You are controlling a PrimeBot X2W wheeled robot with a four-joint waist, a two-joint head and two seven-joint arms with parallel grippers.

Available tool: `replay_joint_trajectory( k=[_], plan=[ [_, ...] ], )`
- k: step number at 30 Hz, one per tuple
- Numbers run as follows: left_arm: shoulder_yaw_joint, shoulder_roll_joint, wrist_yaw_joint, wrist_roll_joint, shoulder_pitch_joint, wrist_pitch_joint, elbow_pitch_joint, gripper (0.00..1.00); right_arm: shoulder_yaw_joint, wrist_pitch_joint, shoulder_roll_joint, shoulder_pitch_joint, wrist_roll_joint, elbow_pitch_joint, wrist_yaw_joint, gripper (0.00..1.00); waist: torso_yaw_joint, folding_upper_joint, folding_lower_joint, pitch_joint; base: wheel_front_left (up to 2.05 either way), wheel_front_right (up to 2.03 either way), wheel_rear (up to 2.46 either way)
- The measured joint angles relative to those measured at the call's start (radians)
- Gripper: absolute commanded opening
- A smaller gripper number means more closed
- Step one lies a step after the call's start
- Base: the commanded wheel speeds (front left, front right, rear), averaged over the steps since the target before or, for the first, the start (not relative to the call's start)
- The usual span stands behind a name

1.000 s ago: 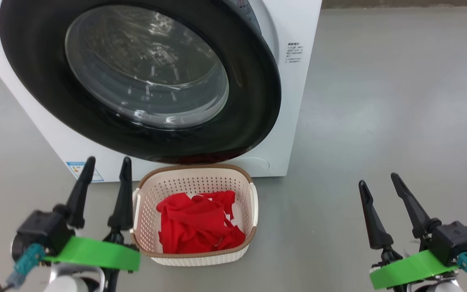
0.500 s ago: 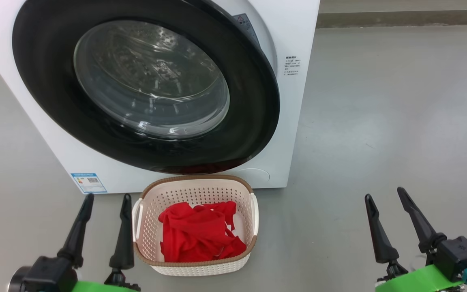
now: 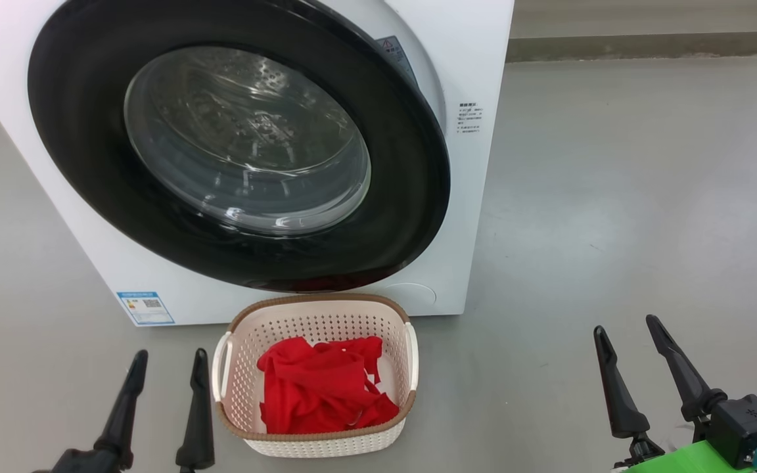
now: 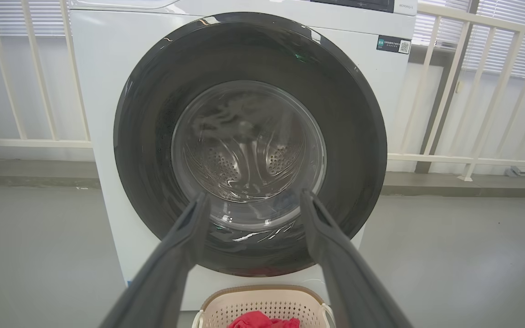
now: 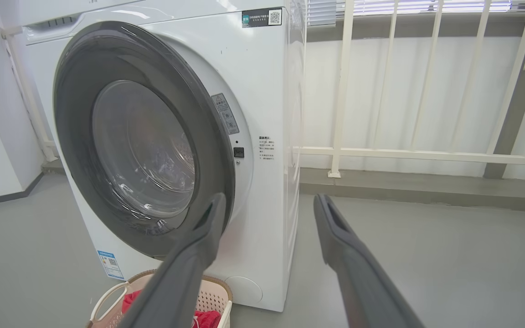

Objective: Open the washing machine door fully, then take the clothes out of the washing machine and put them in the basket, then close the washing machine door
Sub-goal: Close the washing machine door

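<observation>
The left claw (image 3: 170,356) sat at the lower left of the head view, its two dark fingers spread wide and holding nothing. The right claw (image 3: 625,325) sat at the lower right, likewise released and empty. Both hovered over the grey floor (image 3: 615,197), well apart from each other, fingers pointing towards the machine. Between them, just beside the left claw and well apart from the right one, the basket (image 3: 316,299) stood on the floor against the foot of the washing machine (image 3: 477,164). The clothes (image 3: 319,387), a red heap, lay inside it. Beyond the basket rose the washing machine door (image 3: 411,197), its black rim swung almost flat to the white front. In the right wrist view its right edge stood a little proud of the front, with a small dark latch hole (image 5: 239,151) showing on the white ring beside it, so the door seemed pushed to but not yet latched. The left claw faced the glass bowl squarely, straight ahead. That free right edge lay ahead of the right claw and to its left. The right claw looked the nearer to that edge, though the left claw was nearer the door's face. What remained, by the look of it, was a push on that right side to shut the door.
</observation>
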Motion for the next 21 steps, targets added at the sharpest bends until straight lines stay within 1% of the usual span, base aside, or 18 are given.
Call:
replay_joint_trajectory(
  k=[4,14,18,19,20,21],
  plan=[
    [0.008,-0.014,-0.023,0.01,0.007,0.0,0.018,1.0,-0.002,0.0,0.0,0.0,0.001,-0.002,0.0,1.0,0.003,0.0,0.0,0.0,0.0,0.0,0.0],
    [0.03,-0.032,-0.044,0.029,0.007,0.0,0.037,1.0,-0.001,0.0,0.0,0.0,0.001,-0.006,0.0,1.0,0.009,0.0,0.0,0.009,0.0,0.0,0.0],
    [0.033,-0.038,-0.059,0.041,0.007,0.0,0.04,1.0,-0.002,0.0,0.0,0.0,0.001,-0.006,0.0,1.0,0.012,0.0,0.0,0.013,0.0,0.0,0.0],
    [0.034,-0.04,-0.06,0.048,0.007,0.0,0.04,1.0,-0.002,0.0,0.0,0.0,0.001,-0.006,0.0,0.95,0.013,0.0,0.0,0.014,0.0,0.0,0.0],
    [0.034,-0.043,-0.06,0.053,0.007,0.0,0.04,1.0,-0.001,0.0,0.0,0.0,0.001,-0.005,0.0,0.78,0.015,0.0,0.0,0.015,0.0,0.0,0.0],
    [0.034,-0.047,-0.061,0.056,0.007,0.0,0.041,1.0,0.001,0.0,0.0,0.0,0.001,-0.004,0.0,0.47,0.017,0.0,0.0,0.017,0.0,0.0,0.0]
  ],
)
